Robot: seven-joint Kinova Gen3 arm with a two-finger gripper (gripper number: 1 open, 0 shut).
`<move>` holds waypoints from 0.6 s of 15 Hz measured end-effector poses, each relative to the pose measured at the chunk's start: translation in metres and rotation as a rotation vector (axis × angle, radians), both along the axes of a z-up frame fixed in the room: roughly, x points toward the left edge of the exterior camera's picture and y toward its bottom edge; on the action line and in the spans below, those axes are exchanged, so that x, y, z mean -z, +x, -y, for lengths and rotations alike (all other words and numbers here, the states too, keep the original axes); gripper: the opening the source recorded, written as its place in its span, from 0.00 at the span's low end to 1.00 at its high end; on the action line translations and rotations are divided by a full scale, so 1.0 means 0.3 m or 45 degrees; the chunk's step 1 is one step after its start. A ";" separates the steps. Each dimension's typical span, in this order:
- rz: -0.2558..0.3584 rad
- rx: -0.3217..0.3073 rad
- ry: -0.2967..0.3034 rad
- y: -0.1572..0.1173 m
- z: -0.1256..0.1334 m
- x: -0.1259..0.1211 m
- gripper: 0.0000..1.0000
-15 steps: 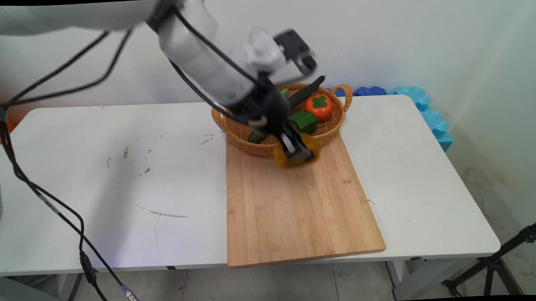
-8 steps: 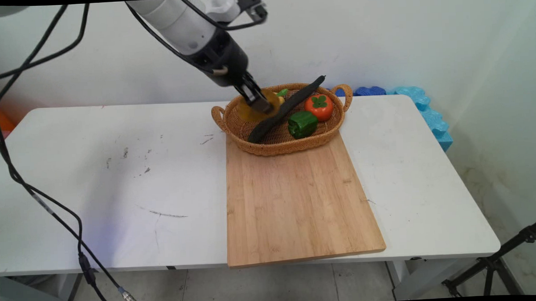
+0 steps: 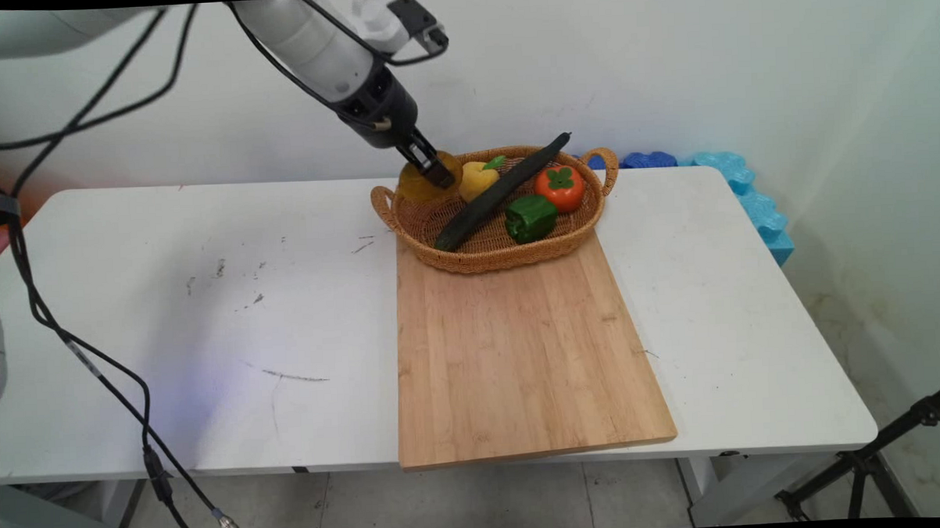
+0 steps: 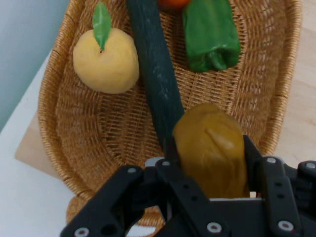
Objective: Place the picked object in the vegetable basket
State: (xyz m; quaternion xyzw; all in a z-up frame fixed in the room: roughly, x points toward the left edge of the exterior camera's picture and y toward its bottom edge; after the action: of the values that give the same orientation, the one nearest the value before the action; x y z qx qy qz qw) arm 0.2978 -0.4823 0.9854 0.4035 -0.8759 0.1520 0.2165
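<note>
My gripper (image 3: 433, 171) (image 4: 210, 148) is shut on a dull yellow-brown fruit (image 3: 419, 183) (image 4: 211, 150) and holds it over the back left end of a wicker basket (image 3: 470, 256) (image 4: 74, 133). In the basket lie a yellow fruit with a green leaf (image 3: 477, 179) (image 4: 105, 62), a long dark green cucumber (image 3: 499, 193) (image 4: 156, 69), a green bell pepper (image 3: 530, 217) (image 4: 210, 32) and an orange persimmon (image 3: 559, 187) (image 4: 171, 4). The cucumber's far tip sticks out over the basket's back rim.
A wooden cutting board (image 3: 520, 356) lies on the white table (image 3: 206, 320), with the basket resting across its far end. Blue foam blocks (image 3: 737, 192) stand beyond the table's back right corner. Black cables (image 3: 90, 363) hang at the left.
The gripper carried the yellow-brown fruit from above the board's far end back and to the left, and now holds it over the basket's back left end, uncovering the yellow fruit.
</note>
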 end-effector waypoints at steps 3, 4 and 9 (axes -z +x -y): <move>-0.027 -0.012 0.027 -0.014 0.040 0.069 0.00; -0.040 -0.015 0.038 -0.021 0.055 0.096 0.00; -0.091 -0.022 0.076 -0.053 0.114 0.207 0.00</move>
State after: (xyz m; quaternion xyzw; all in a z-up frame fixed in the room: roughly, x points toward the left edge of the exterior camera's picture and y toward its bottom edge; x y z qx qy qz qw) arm 0.2820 -0.5167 0.9234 0.4226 -0.8682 0.1133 0.2341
